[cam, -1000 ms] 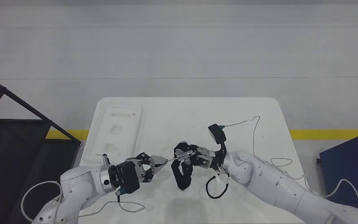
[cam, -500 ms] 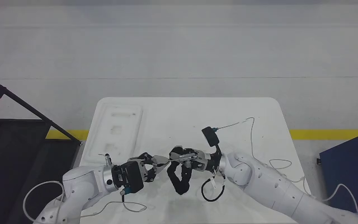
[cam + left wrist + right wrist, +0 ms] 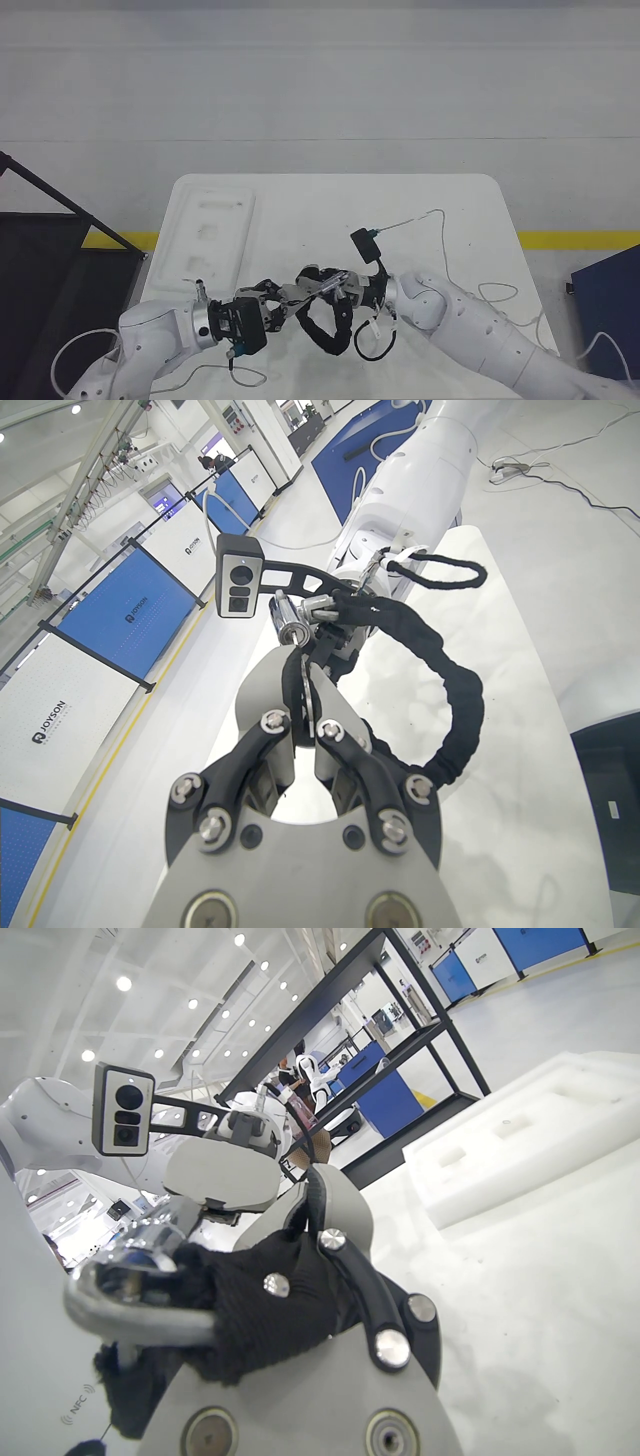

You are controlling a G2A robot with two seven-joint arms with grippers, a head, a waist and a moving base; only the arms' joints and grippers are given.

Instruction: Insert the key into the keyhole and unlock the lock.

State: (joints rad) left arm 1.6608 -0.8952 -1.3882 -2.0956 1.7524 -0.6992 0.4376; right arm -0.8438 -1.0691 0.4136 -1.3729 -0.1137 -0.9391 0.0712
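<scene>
Two arms meet over the near edge of one white table [image 3: 450,220], with one lock and one key between them.

**Lock.** The single lock [image 3: 285,620] is a short silver cylinder joined to one black fabric-sleeved cable loop [image 3: 465,700]. It is held off the table, and the loop hangs beneath it in the top view [image 3: 325,325].

**Key.** The one flat metal key [image 3: 306,692] points at the end face of the cylinder. Its tip meets that face at the keyhole. How far it has entered cannot be told.

**Left gripper.** The left gripper [image 3: 300,670] [image 3: 283,300] has its two fingers pressed together on the bow of the key.

**Right gripper.** The right gripper [image 3: 338,290] is clamped on the lock where the black sleeve joins the metal. From its own wrist the silver metal [image 3: 135,1278] shows just beside the pinched sleeve.

**Other items.**
- One white foam tray [image 3: 245,250] lies on the far left part of the table, well apart from both grippers, and has three recesses.
- Two wrist cameras show, one on each arm [image 3: 239,582] [image 3: 122,1110].

**Writing.**
- Three floor panels [image 3: 135,620] behind the table carry a logo with a line of lettering, in the left wrist view.
- A small printed mark [image 3: 75,1408] sits on a white surface beside the right gripper, in the right wrist view.
</scene>
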